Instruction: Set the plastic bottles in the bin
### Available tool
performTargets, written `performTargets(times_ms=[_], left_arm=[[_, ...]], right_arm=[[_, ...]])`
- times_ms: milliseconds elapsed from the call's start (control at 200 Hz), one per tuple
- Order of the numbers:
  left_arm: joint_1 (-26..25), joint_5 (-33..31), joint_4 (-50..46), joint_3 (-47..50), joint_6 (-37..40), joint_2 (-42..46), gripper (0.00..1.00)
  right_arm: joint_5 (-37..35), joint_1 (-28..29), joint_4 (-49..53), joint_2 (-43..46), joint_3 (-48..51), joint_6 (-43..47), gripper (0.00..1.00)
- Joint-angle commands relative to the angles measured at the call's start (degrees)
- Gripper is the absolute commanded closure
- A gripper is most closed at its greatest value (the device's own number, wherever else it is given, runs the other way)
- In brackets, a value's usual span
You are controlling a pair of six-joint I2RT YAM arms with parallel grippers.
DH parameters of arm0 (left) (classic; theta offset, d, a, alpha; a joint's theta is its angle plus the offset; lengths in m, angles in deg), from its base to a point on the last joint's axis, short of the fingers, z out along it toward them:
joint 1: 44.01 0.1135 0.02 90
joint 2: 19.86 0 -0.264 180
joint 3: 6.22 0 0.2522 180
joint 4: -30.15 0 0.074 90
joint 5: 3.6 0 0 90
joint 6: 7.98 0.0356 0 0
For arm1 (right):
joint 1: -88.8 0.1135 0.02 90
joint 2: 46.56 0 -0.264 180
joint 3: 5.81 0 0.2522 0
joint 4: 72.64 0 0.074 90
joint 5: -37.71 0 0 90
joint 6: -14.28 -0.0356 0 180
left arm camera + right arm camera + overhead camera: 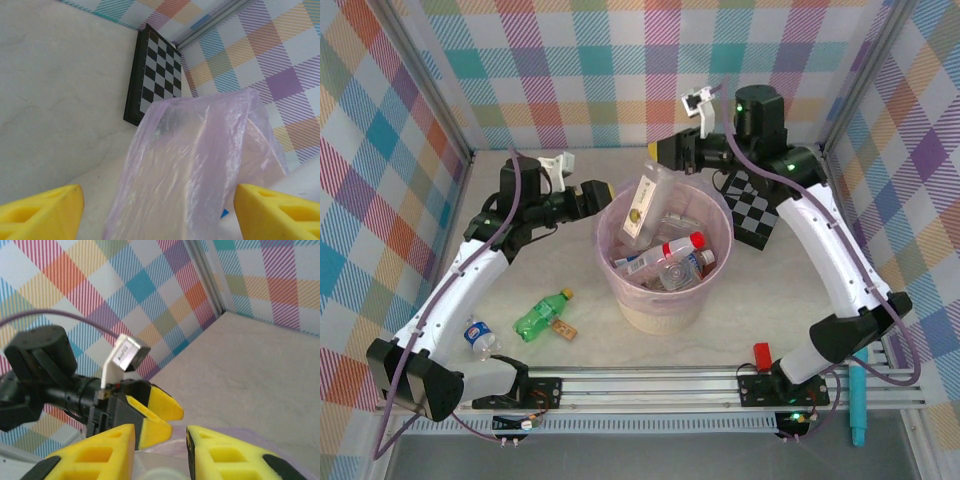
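**Slanted bottle could tip out over the rim**

The right fingers are closed on the top of a clear bottle. It hangs slanted below them, its lower end inside the bin, close to the rim. The left fingers stand wide open just beside that rim, gripping nothing, with the pink bag bulging between them.

Released at this slant, the bottle could lean on the rim and topple onto the tabletop. If the left fingers close or pull away carelessly, they could snag the bag and drag the bin. The 2 sets of fingers are near each other, so a bump is possible.

Well nearer the arm bases than the left fingers, a green bottle and a blue-capped bottle lie on the tabletop.
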State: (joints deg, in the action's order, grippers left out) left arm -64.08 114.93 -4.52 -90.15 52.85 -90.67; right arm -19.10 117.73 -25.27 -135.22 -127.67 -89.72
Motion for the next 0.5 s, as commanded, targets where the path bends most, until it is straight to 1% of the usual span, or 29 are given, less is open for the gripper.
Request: performTargets(times_ms=[0, 65, 150, 170, 210, 360, 495], left_arm=[[-1.3, -1.7, 1.9, 1.7, -1.5, 0.3, 0.23], [-1.9, -2.6, 2.8, 2.4, -2.2, -0.1, 0.25], [-2.8, -3.9, 2.9, 2.8, -2.7, -1.0, 0.26], [-3.0, -4.2, 3.0, 3.0, -2.9, -1.1, 0.26], [-3.3, -4.7, 3.5, 3.3, -3.3, -1.3, 0.27], [-4.2, -7.1, 7.2, 4.9, -4.8, -1.2, 0.31], [-4.4, -8.8, 7.9, 5.6, -5.5, -0.8, 0.34]], right_arm=[[4.1, 2.3, -3.2, 0.5, 1.4, 6.0, 0.89], [4.8, 4.2, -3.7, 1.6, 3.8, 11.3, 0.89], [4.4, 7.0, -6.5, 4.4, 10.0, 19.1, 0.9], [4.4, 7.6, -7.2, 5.1, 11.7, 22.1, 0.9], [4.7, 8.1, -7.4, 5.8, 13.7, 24.6, 0.9], [6.2, 8.9, -5.0, 6.4, 18.7, 31.0, 0.9], [6.0, 8.9, -5.1, 6.9, 24.0, 32.9, 0.9]])
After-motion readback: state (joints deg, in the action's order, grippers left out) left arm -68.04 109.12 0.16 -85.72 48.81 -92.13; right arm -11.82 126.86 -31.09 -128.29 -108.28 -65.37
